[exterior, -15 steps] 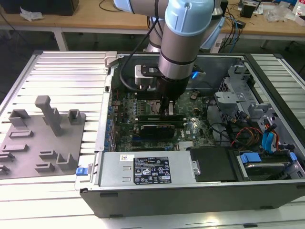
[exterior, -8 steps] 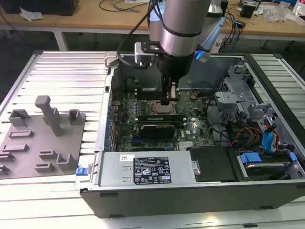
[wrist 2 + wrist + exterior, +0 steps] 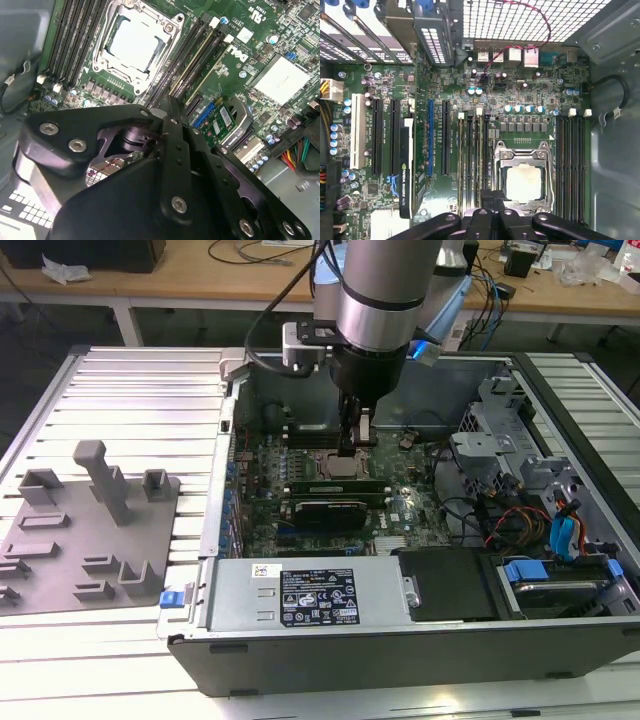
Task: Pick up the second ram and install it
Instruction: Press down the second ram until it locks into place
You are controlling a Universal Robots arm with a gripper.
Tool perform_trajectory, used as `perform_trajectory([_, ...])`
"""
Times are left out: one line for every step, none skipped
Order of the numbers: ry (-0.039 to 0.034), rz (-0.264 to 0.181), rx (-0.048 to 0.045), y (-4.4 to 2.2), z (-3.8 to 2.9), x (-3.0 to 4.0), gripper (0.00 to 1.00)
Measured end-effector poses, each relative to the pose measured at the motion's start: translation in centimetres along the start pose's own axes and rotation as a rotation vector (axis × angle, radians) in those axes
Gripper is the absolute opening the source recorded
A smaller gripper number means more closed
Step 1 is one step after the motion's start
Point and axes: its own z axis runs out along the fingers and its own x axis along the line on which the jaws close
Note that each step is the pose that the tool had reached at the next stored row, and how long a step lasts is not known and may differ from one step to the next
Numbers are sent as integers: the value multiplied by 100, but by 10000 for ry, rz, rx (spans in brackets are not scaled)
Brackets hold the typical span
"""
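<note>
Green circuit board, thin and light, is judged stiff yet fragile, best pinched along its long bare edges. The second ram [image 3: 199, 64] is taken to stand in the slots beside the CPU socket [image 3: 132, 45], below the gripper [image 3: 169, 107], whose fingers are drawn together with nothing seen held.

One open computer case [image 3: 300, 605] on the slatted table [image 3: 130, 400]. One CPU socket [image 3: 522, 182] on the motherboard [image 3: 485, 95]. One black graphics card [image 3: 322, 510]. One grey fixture tray [image 3: 70, 530] at the exterior view's left. One arm with one gripper [image 3: 356, 440].
</note>
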Motion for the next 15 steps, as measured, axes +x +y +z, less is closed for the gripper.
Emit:
perform_trajectory([12,0,-13,-105,19,2,11])
perform_trajectory([17,3,-40,-232,48,5,11])
perform_trajectory([16,3,-46,-274,64,6,11])
perform_trajectory([16,4,-50,-309,81,8,11])
perform_trajectory([16,4,-53,-375,112,11,11])
perform_trajectory([17,4,-54,-397,129,12,11])
perform_trajectory([16,4,-56,-408,147,13,11])
perform_trajectory([16,3,-57,-425,183,15,11])
perform_trajectory([16,4,-56,-455,249,20,11])
perform_trajectory([16,5,-57,-479,295,23,11])
perform_trajectory([17,4,-57,-495,331,26,11])
perform_trajectory([16,4,-58,-506,369,28,11])
perform_trajectory([16,4,-60,-511,399,31,11])
perform_trajectory([17,4,-62,-514,417,33,11])
perform_trajectory([16,5,-63,-516,433,34,11])
